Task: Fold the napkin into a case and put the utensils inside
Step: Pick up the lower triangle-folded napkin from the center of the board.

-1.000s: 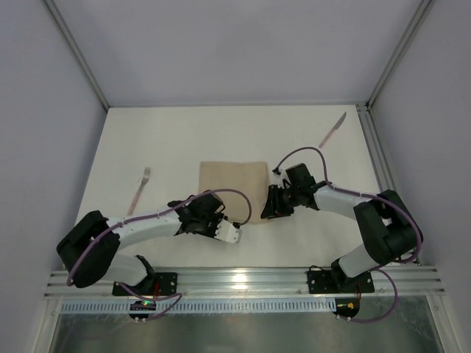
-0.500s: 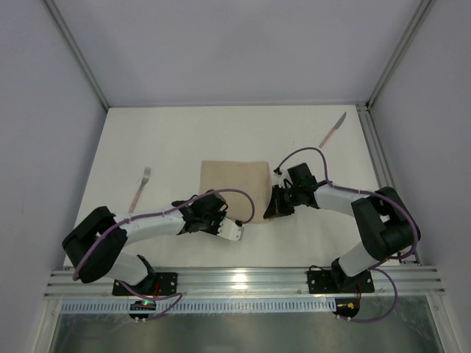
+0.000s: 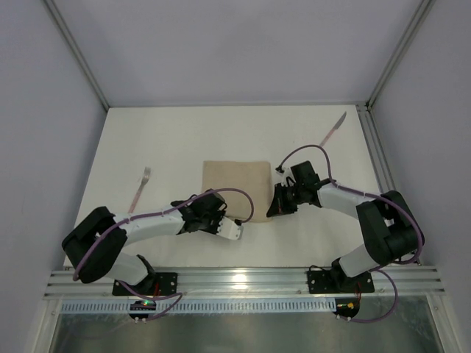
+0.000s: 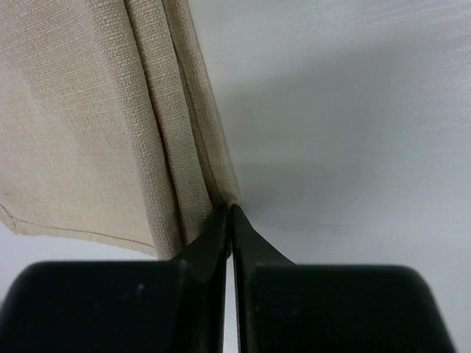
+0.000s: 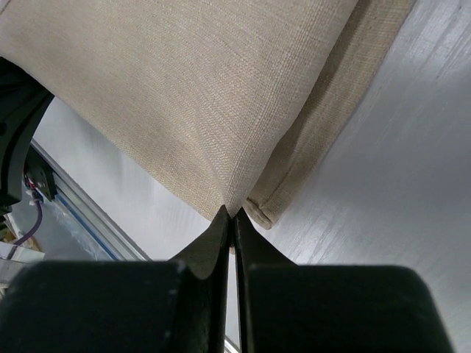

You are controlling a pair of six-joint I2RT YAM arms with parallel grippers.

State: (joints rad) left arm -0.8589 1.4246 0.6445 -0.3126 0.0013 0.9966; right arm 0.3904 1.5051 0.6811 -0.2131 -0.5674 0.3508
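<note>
Pinching the napkin (image 3: pixel 235 180) corners, left tool (image 4: pixel 229 213) and right tool (image 5: pixel 232 217) clamped, right one now slightly farther back

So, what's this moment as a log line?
left gripper: shut on napkin | right gripper: shut on napkin | fork, knife: on table

Near corners of the napkin (image 3: pixel 235 180) vanish under the left arm (image 3: pixel 147 224) and right arm (image 3: pixel 338 197) from above. Both wrist views crop the cloth at the top, and the fork (image 3: pixel 141 184) is too small for detail.
</note>
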